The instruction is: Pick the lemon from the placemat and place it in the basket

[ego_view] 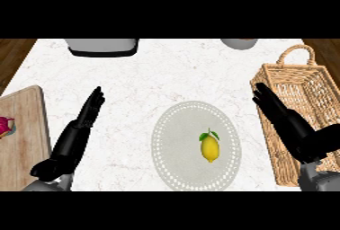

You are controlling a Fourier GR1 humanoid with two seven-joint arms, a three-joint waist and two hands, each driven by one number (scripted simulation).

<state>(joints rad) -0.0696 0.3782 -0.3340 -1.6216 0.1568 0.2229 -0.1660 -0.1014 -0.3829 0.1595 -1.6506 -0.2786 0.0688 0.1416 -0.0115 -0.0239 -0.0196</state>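
On the round grey placemat [174,148], right of its middle, lies the lemon [210,148] — stem and leaf pointing away from the robot, untouched. Just right of the placemat stands the wicker basket [312,96], long and narrow, with its handle at the far end. The right hand [287,120] hangs over the basket's near-left wall, fingers [263,95] straight and together, holding nothing; it is beside the placemat but well apart from the lemon. The left hand [78,130] rests left of the placemat, fingers also straight and empty, with a wooden cutting board [26,134] further left.

The step in hand is probably the reach. To do it well, the right hand should swing left over the placemat, spread its fingers and come down across the lemon's narrow width — not along its length — before closing, since the rounded fruit could roll from a glancing touch.
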